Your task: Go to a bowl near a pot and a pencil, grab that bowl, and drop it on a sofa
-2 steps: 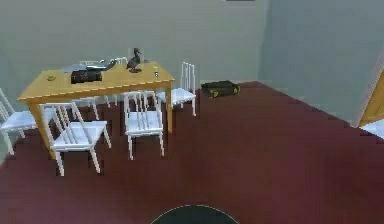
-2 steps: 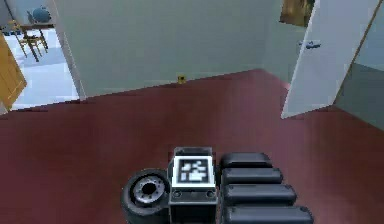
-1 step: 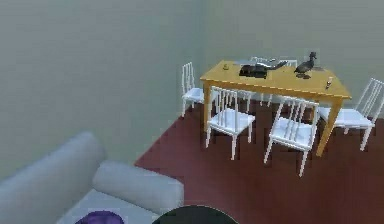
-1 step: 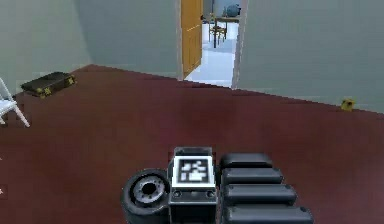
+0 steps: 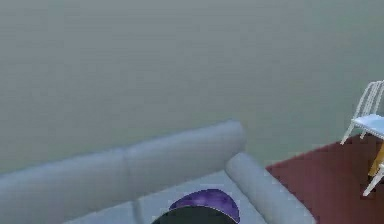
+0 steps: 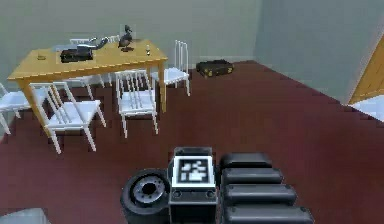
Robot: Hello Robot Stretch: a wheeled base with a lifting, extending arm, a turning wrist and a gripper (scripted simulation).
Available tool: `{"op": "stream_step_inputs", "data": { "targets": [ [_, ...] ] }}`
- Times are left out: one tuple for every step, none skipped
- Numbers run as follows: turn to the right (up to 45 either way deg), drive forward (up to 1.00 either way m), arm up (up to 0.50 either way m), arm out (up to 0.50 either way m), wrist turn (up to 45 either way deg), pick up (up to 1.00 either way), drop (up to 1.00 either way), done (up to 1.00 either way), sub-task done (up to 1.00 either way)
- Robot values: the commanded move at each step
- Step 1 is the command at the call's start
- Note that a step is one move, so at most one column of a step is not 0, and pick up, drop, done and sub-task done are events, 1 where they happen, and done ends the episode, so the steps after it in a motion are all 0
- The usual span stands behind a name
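A light grey sofa (image 5: 150, 165) with a rounded armrest (image 5: 265, 190) stands against the plain wall in the forward view's lower half. At the bottom edge, on its seat, shows a purple rounded thing (image 5: 207, 205) behind what is probably a dark part of my own body; its kind is unclear. In the arm side view the arm's dark segments (image 6: 255, 190) rise from the bottom edge, with one white marked square (image 6: 194, 168) at their left. Left of that sits the gripper's dark round body (image 6: 147, 197). I cannot make out its far end, so I cannot tell whether it holds anything.
A wooden dining table (image 6: 90, 62) with several white chairs (image 6: 135, 95) stands on dark red floor, bearing a dark box (image 6: 75, 54) and a small dark figure (image 6: 127, 38). A dark case (image 6: 214, 68) lies by the far wall. Another white chair (image 5: 368, 112) stands right of the sofa.
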Motion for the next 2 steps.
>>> {"op": "stream_step_inputs", "data": {
  "targets": [
    [-45.0, 0.00, 0.00, 0.00, 0.0, 0.00, 0.00, 0.00, 0.00],
    [-3.0, 0.00, 0.00, 0.00, 0.0, 0.00, 0.00, 0.00, 0.00]
  ]
}}
